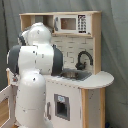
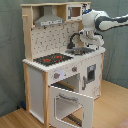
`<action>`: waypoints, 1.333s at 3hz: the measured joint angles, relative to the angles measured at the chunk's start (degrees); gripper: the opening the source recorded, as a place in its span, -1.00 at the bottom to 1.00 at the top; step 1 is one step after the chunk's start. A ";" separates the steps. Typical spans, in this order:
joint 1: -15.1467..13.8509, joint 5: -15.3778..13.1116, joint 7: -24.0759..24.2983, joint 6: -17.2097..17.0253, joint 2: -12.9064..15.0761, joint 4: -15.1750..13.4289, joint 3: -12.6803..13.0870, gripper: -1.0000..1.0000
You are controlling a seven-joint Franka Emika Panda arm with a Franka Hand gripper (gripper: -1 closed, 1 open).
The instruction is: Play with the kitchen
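Kitchen (image 2: 60,75) stands on the wooden floor (image 2: 112,107) before a grey curtain (image 2: 10,50), oven door (image 2: 70,102) hanging open; the white arm (image 2: 107,20) reaches over the sink (image 2: 80,50) beside the black faucet (image 2: 75,37); end effector (image 2: 86,35) is open

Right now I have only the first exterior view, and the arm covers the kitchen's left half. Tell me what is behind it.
Observer: In the second exterior view the oven door stands open, swung out from the front of the kitchen.
Operator: Give me what is on the counter above it.
Observer: A black hob with red rings, on the second exterior view's left of the sink.
Operator: Now the part above the hob.
Observer: A grey hood hangs under the top shelf, directly over the hob.
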 joint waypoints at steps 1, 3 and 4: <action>0.16 -0.55 2.17 -3.46 0.27 0.10 4.08 1.00; 0.37 -2.20 7.44 -7.56 2.10 0.30 13.89 1.00; 3.51 -3.86 11.11 -10.61 2.91 0.30 17.11 1.00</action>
